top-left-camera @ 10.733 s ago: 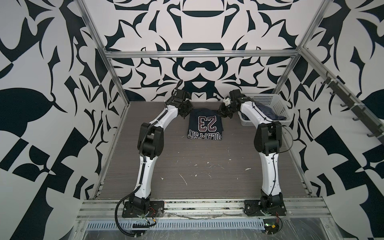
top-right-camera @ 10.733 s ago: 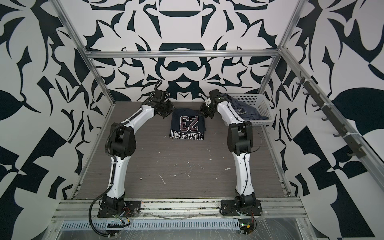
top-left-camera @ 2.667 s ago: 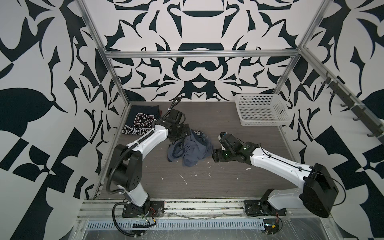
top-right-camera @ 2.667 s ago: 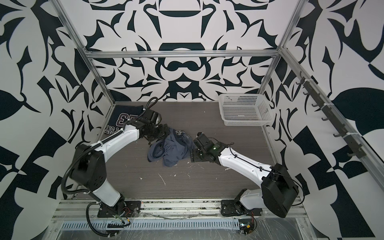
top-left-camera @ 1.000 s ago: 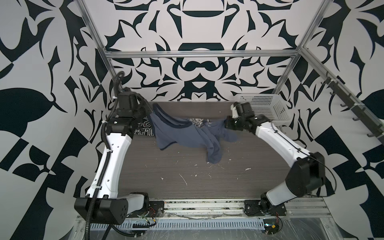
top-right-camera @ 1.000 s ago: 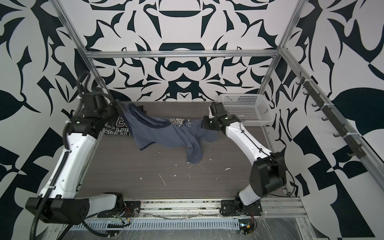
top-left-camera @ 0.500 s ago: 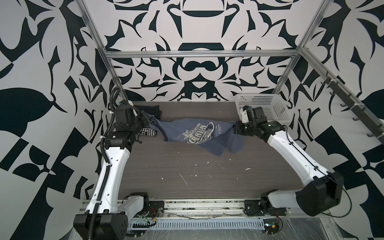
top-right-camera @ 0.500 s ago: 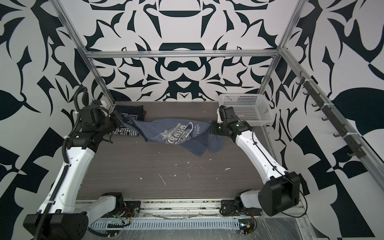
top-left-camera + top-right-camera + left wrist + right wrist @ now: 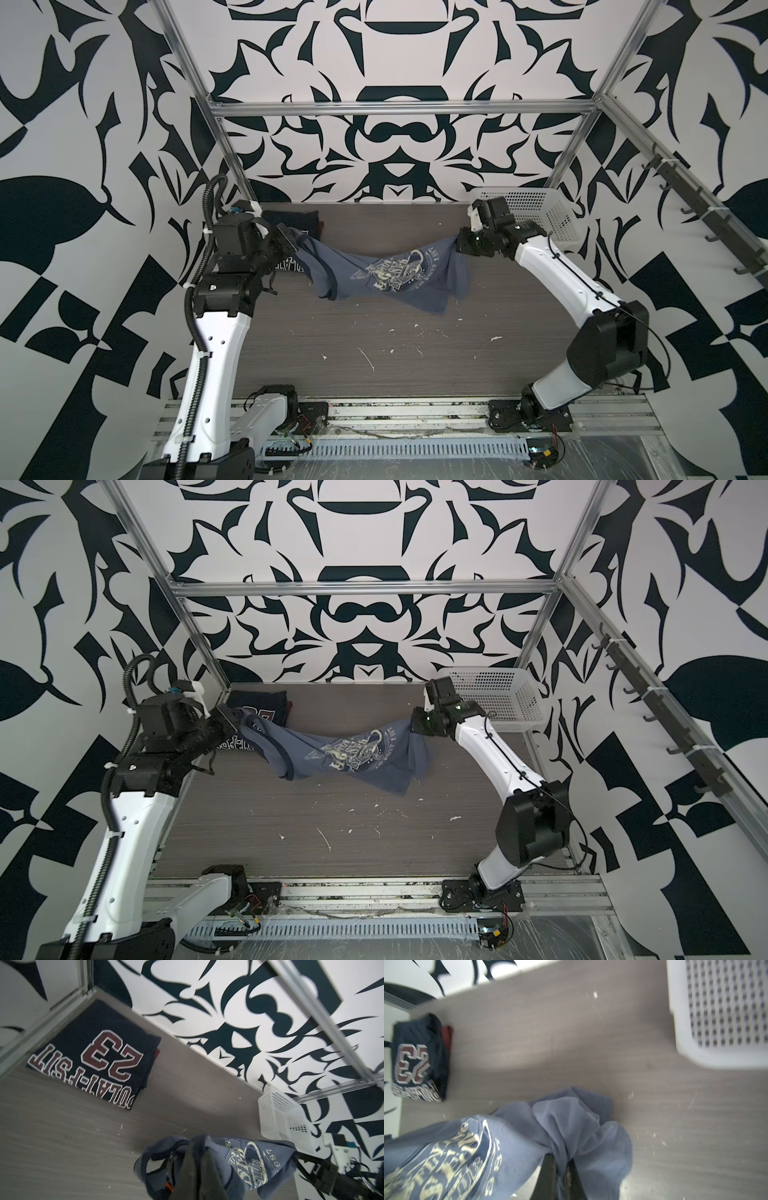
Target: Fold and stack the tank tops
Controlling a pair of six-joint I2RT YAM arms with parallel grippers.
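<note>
Bright, even light; top views sharp, wrist views soft.
Both top views are evenly lit without glare, and only a faint shadow is thrown on the bench (image 9: 415, 332) beneath the blue tank top (image 9: 386, 274). In the right wrist view the basket (image 9: 720, 1012) and the shirt's print are smeared by motion blur. In the left wrist view the left end effector (image 9: 195, 1163), close to the lens, is rendered dark and unfocused.
</note>
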